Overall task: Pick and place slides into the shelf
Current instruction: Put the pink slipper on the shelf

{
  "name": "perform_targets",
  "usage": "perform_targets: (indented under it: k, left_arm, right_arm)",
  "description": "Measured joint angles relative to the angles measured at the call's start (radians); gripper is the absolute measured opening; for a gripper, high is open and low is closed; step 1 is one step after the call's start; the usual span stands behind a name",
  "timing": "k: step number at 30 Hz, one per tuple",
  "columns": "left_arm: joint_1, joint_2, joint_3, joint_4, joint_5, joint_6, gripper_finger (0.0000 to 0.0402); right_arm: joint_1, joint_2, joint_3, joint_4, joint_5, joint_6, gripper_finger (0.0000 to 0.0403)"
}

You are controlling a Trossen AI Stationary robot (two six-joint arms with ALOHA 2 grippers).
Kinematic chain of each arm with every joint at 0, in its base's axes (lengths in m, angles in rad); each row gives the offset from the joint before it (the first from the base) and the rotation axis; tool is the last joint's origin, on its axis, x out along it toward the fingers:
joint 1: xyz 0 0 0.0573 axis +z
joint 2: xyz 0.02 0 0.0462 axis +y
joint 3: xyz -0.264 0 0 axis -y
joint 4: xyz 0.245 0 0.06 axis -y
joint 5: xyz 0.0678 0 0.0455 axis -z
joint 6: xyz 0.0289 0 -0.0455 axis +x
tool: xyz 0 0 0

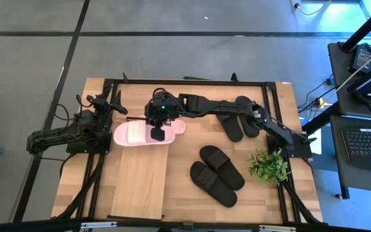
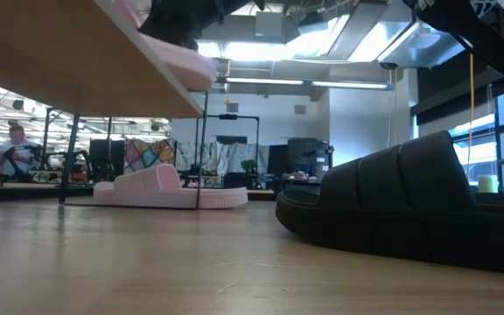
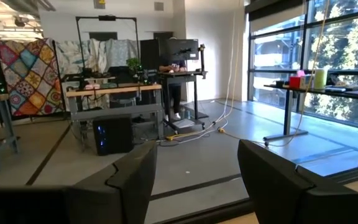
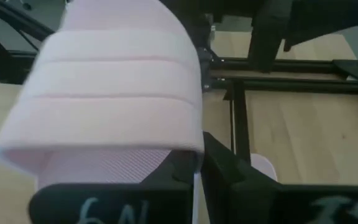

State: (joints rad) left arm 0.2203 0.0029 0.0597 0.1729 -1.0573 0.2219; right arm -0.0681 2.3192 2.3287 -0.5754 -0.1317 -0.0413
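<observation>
A pale pink slide [image 1: 133, 134] lies across the far end of the shelf's light-wood plank [image 1: 140, 180]. My right gripper [image 1: 156, 134] is shut on it from above. In the low view this slide [image 2: 186, 61] shows at the plank's edge. The second pink slide [image 2: 169, 188] rests sole-down on the table under the shelf, and its end peeks out in the high view [image 1: 179, 125]. My left gripper [image 3: 197, 180] is open and empty at the table's far left [image 1: 105, 103], pointing away from the table. My right gripper pinches the pink slide's side edge [image 4: 195, 180] beside the broad strap [image 4: 104, 81], one finger [image 4: 176, 171] inside under the strap and one [image 4: 232, 177] outside. The fingers point down at a slant. The slide lies level, sole down, on or just above the plank; I cannot tell which.
One black pair [image 1: 216, 174] lies on the table's right middle. Another black pair [image 1: 240, 125] lies farther back under the right arm. A small green plant [image 1: 269, 164] stands at the right. The plank's near part [image 1: 137, 193] is bare. A black frame [image 1: 192, 82] rings the table.
</observation>
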Motion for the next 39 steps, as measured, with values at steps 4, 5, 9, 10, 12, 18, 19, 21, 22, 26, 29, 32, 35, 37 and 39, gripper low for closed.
perform_targets:
  k: [4, 5, 9, 10, 12, 18, 19, 21, 22, 26, 29, 32, 35, 37, 39]
  left_arm:
    - [0.000, 0.000, 0.000, 0.000, 0.000, 0.000, 0.0217]
    - [0.000, 0.000, 0.000, -0.001, 0.000, 0.000, 0.0217]
    - [0.000, 0.000, 0.000, -0.001, 0.000, 0.000, 0.0217]
    - [0.000, 0.000, 0.000, 0.000, 0.000, 0.000, 0.0217]
    - [0.000, 0.000, 0.000, 0.000, 0.000, 0.000, 0.0217]
    - [0.000, 0.000, 0.000, 0.000, 0.000, 0.000, 0.0217]
    - [0.000, 0.000, 0.000, 0.000, 0.000, 0.000, 0.0217]
    - [0.000, 0.000, 0.000, -0.001, 0.000, 0.000, 0.0217]
    - [0.000, 0.000, 0.000, 0.000, 0.000, 0.000, 0.0217]
    - [0.000, 0.000, 0.000, -0.001, 0.000, 0.000, 0.0217]
    - [0.000, 0.000, 0.000, 0.000, 0.000, 0.000, 0.0217]
    - [0.000, 0.000, 0.000, -0.001, 0.000, 0.000, 0.0217]
    - [0.000, 0.000, 0.000, -0.001, 0.000, 0.000, 0.0217]
    - [0.000, 0.000, 0.000, -0.001, 0.000, 0.000, 0.0217]
    - [0.000, 0.000, 0.000, -0.001, 0.000, 0.000, 0.0217]
  right_arm:
    - [-0.007, 0.015, 0.000, 0.000, 0.031, -0.016, 0.0014]
    - [-0.010, 0.020, 0.000, 0.002, 0.041, -0.020, 0.0014]
    - [-0.026, 0.034, 0.000, -0.005, 0.046, -0.057, 0.0014]
    - [-0.029, 0.040, 0.000, -0.002, 0.045, -0.076, 0.0014]
    - [-0.037, 0.043, 0.000, -0.010, 0.043, -0.097, 0.0014]
    - [-0.048, 0.044, 0.000, -0.019, 0.041, -0.122, 0.0014]
    - [-0.048, 0.044, 0.000, -0.019, 0.043, -0.123, 0.0014]
    - [-0.049, 0.044, 0.000, -0.020, 0.044, -0.124, 0.0015]
    - [-0.049, 0.044, 0.000, -0.021, 0.043, -0.124, 0.0017]
    - [-0.051, 0.044, 0.000, -0.027, 0.043, -0.133, 0.0037]
    - [-0.051, 0.044, 0.000, -0.029, 0.043, -0.152, 0.0050]
    - [-0.051, 0.044, 0.000, -0.030, 0.044, -0.150, 0.0059]
    - [-0.051, 0.044, 0.000, -0.030, 0.045, -0.148, 0.0069]
    - [-0.051, 0.044, 0.000, -0.030, 0.045, -0.148, 0.0078]
    - [-0.051, 0.044, 0.000, -0.029, 0.046, -0.148, 0.0091]
